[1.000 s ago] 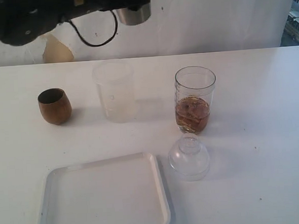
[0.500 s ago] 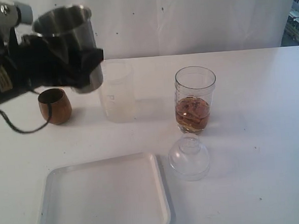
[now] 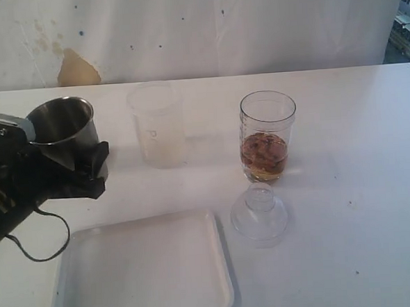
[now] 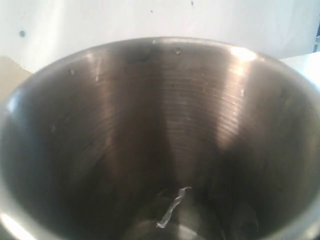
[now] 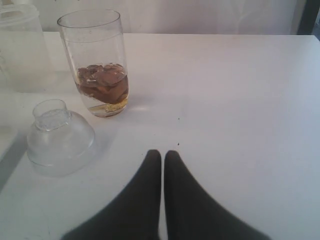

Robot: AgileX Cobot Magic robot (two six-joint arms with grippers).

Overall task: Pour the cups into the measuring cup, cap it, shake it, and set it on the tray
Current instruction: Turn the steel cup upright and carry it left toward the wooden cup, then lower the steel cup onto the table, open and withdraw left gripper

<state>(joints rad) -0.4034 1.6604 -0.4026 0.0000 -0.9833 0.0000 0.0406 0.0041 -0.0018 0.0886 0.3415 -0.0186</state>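
My left gripper (image 3: 72, 160) is shut on the steel tumbler (image 3: 64, 126), held upright and low at the table's left. In the left wrist view the tumbler's inside (image 4: 165, 130) fills the frame, with only a thin streak at the bottom. The wooden cup is hidden behind that arm. The frosted cup (image 3: 158, 125) stands mid-table. The measuring cup (image 3: 267, 137) holds brown liquid with ice, and its domed lid (image 3: 259, 213) lies in front of it. My right gripper (image 5: 162, 155) is shut and empty over bare table, near the measuring cup (image 5: 97, 62) and the lid (image 5: 60, 137).
The white tray (image 3: 144, 272) lies at the front left, just beside the lid and under the left arm's cable. A white backdrop with a tan stain closes off the far side of the table.
The left arm swung down from the top of the view to the low left, carrying the tumbler, which now stands upright and hides the wooden cup. The right gripper has not moved.
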